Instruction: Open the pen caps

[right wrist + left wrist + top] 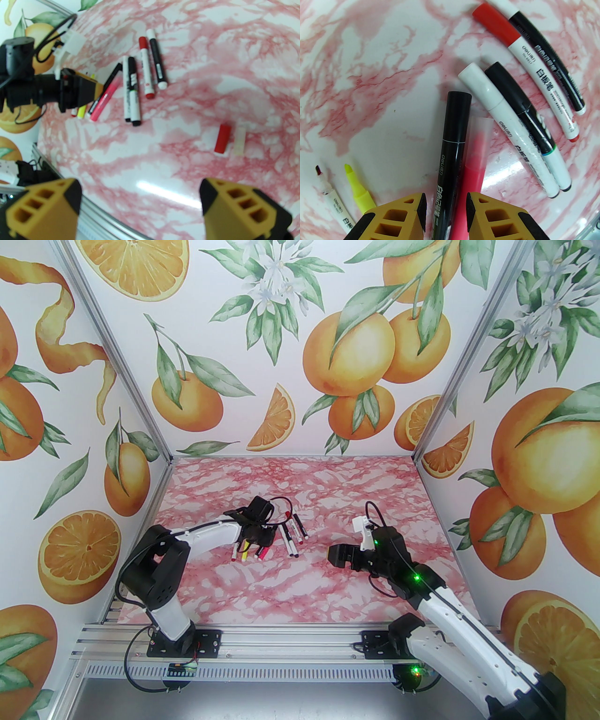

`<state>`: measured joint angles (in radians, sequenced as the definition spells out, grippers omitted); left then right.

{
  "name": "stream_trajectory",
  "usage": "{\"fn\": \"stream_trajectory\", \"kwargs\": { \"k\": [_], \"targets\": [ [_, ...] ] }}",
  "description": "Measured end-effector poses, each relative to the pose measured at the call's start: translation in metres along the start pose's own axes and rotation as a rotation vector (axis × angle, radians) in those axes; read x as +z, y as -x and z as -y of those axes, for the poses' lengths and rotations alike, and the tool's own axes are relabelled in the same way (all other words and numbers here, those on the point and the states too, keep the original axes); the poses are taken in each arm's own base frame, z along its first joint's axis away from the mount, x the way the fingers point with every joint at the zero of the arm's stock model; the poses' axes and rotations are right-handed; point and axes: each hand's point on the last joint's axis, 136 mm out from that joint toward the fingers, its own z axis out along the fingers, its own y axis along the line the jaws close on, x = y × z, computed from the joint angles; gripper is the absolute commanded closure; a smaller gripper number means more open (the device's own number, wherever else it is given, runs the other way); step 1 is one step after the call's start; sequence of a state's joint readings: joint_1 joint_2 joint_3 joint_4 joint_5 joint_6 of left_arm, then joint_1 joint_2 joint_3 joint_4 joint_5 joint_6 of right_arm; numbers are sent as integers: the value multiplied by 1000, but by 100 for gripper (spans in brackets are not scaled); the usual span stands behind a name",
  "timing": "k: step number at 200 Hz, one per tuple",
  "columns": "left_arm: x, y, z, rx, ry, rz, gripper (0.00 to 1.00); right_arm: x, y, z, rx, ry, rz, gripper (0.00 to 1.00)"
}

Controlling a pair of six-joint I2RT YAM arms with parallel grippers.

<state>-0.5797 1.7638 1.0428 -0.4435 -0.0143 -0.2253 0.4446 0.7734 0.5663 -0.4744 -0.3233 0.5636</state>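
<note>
The left arm (206, 533) and right arm (464, 615) have glossy white shells between black joint housings, each on a black, screwed-down base plate (213, 642) at the near edge. Black cables (63, 23) loop off both wrists. Green lights (415, 577) glow on the right arm. The left gripper (445, 199) and right gripper (140, 187) have mustard-yellow fingers (393, 218) with square hollows and black pads (422, 208).

Eight pens (454, 140), two loose caps (222, 138)
</note>
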Motion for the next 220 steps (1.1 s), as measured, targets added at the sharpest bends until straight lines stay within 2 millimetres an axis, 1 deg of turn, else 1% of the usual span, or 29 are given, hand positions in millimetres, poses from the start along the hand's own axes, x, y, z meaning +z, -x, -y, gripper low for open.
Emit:
{"fn": "stream_trajectory", "kwargs": {
  "k": [25,94,118,150,161,181,220],
  "targets": [
    [5,0,-3,4,0,-12,68,-1,0,0,-1,1,3,11],
    [7,-1,-6,4,-2,-21,70,0,0,-1,-2,2,1,12],
    [14,0,-6,3,1,-39,71,0,0,-1,-2,2,1,11],
    [18,4,-6,2,7,-54,75,0,0,0,-1,2,1,11],
    [17,4,-7,3,13,-61,79,0,-1,0,-1,1,0,11],
    [17,4,-7,3,18,-67,84,0,-1,0,0,1,0,11],
    [15,5,-7,3,16,-65,86,2,-6,4,19,-7,-11,12]
  ]
}}
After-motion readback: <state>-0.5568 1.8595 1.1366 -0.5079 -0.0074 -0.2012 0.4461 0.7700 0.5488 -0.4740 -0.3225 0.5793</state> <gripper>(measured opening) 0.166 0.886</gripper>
